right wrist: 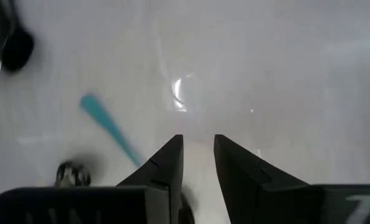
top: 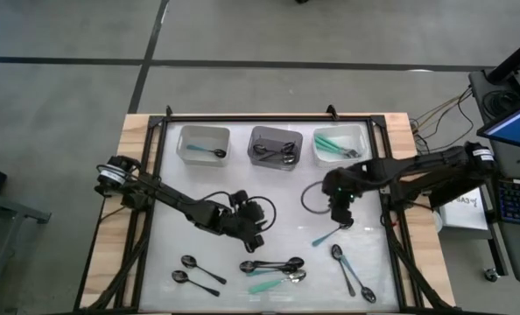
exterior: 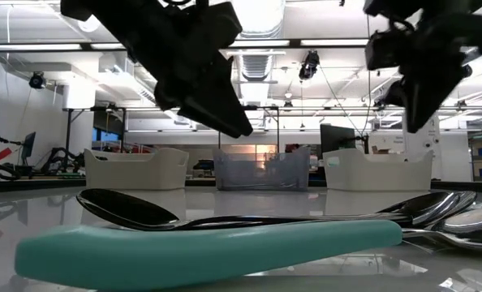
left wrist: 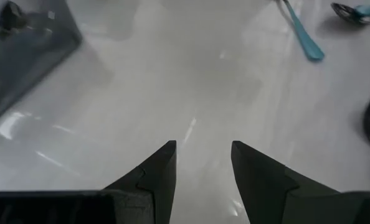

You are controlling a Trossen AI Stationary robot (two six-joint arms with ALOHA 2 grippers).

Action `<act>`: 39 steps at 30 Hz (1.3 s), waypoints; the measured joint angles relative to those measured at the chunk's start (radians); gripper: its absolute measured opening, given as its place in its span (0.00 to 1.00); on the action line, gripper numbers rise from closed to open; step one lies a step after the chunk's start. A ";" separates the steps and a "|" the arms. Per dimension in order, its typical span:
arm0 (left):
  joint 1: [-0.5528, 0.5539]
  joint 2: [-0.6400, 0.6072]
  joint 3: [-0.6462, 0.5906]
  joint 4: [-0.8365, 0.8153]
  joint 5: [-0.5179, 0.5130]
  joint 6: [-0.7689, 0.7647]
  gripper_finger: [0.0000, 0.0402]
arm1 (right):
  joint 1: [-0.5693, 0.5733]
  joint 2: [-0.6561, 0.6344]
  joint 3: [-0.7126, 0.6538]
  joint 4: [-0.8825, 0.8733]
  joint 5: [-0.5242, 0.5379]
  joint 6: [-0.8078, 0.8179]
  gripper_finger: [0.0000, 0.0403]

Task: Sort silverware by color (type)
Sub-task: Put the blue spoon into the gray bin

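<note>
Spoons lie nearest the table's front edge: two all-black ones [top: 197, 269] at the left, a tangled cluster [top: 273, 267] of black and teal-handled pieces in the middle, and one black and one teal-handled spoon at the right. In the low view a teal plastic handle [exterior: 208, 247] fills the foreground, with a glossy dark bowl [exterior: 127, 209] just behind it; how many pieces make up the cluster cannot be told.

Mid-table, the left gripper [top: 255, 236] reaches in on a long, low, outstretched arm and hangs above the bare white tabletop [top: 216, 188]; its dark wedge-shaped fingers [left wrist: 163, 171] stand apart with nothing between them. The right gripper [top: 343, 220] points down from an arm folded in from the right edge, just above a teal-handled spoon [top: 327, 234]. Its fingers [right wrist: 166, 165] show a narrow gap and grasp nothing; the spoon's handle [right wrist: 110, 129] passes partly behind one of them.

Farthest back stand three rectangular bins: a white bin [top: 204, 143] with one teal-handled spoon, a translucent grey bin [top: 275, 145] with black spoons, and a white bin [top: 340, 144] with teal-handled ones.
</note>
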 joint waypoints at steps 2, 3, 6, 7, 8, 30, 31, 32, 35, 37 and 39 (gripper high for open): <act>0.000 0.000 0.000 0.001 0.034 0.000 0.34 | 0.045 0.000 -0.007 -0.001 0.000 -0.033 0.20; 0.000 0.000 0.000 0.001 0.050 0.000 0.34 | 0.066 0.000 -0.012 -0.004 0.001 -0.056 0.20; 0.000 0.000 0.000 0.001 0.081 0.000 0.34 | 0.131 0.000 -0.029 -0.008 0.000 -0.148 0.20; 0.000 0.000 0.001 0.001 0.088 0.000 0.34 | 0.150 0.000 -0.034 -0.006 0.000 -0.178 0.20; 0.000 0.000 0.002 0.001 0.089 0.000 0.34 | 0.167 0.000 -0.039 -0.004 0.000 -0.206 0.20; 0.000 0.000 0.087 -0.006 0.086 0.110 0.34 | 0.261 0.255 -0.109 0.134 -0.005 -0.308 0.20; 0.000 0.000 0.086 -0.012 0.086 0.109 0.34 | 0.261 0.265 -0.107 0.145 -0.006 -0.308 0.20; 0.000 0.000 0.086 -0.016 0.085 0.108 0.34 | 0.261 0.275 -0.105 0.146 -0.008 -0.307 0.20; 0.000 0.000 0.085 -0.019 0.085 0.107 0.34 | 0.261 0.299 -0.104 0.146 -0.011 -0.306 0.20; 0.000 0.000 0.085 -0.019 0.085 0.106 0.34 | 0.261 0.306 -0.105 0.146 -0.019 -0.298 0.20; 0.000 0.000 0.085 -0.021 0.085 0.106 0.34 | 0.261 0.299 -0.105 0.150 -0.028 -0.285 0.20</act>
